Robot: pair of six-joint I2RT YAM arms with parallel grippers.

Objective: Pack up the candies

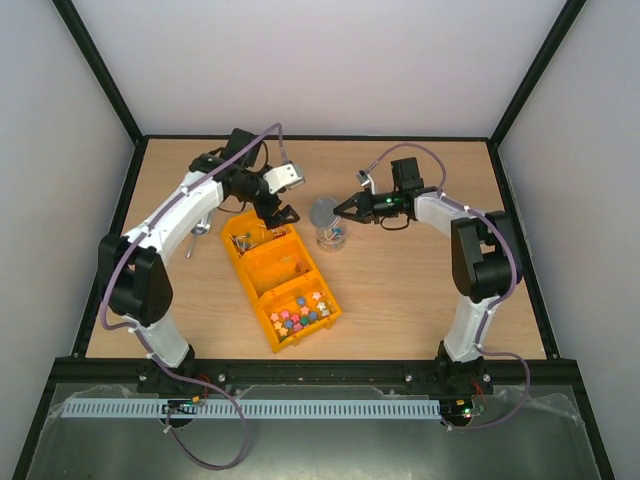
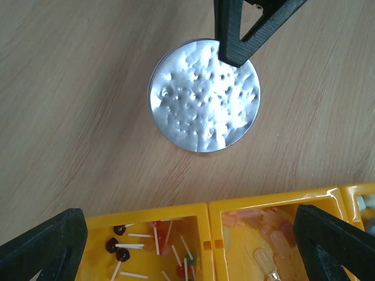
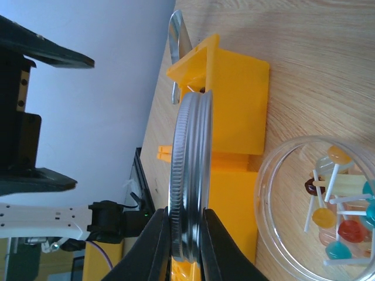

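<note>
Yellow plastic is your landmark: the yellow tray (image 1: pixel 262 300) lies at a slant in the middle of the desk (image 1: pixel 420 300), split into three compartments in a row. You find the candies (image 1: pixel 300 312) there. A bright mixed heap sits in the near compartment. Pale pieces lie in the middle one. Lollipops with dark and red heads on white sticks fill the far one. More lollipops, orange, red, brown and blue-green, stand in the clear jar (image 1: pixel 331 237), which is upright on the desk just right of the tray's far end, its mouth uncovered.

Your right end effector (image 3: pixel 184 213) is clamped on the metal lid (image 3: pixel 188 175), one finger on each face of the disc at its rim. The lid is off the jar, just beside the open mouth and apart from it. From above, it shows as a grey disc between the two arms.

Your left end effector (image 2: pixel 188 213) hangs over the tray's far compartment with its fingers (image 2: pixel 53 243) spread wide and nothing between them. Its wrist view looks past the tray rim at the dimpled face of the lid.

You can see a metal scoop (image 1: pixel 198 232) on the desk left of the tray, partly under the left arm.
</note>
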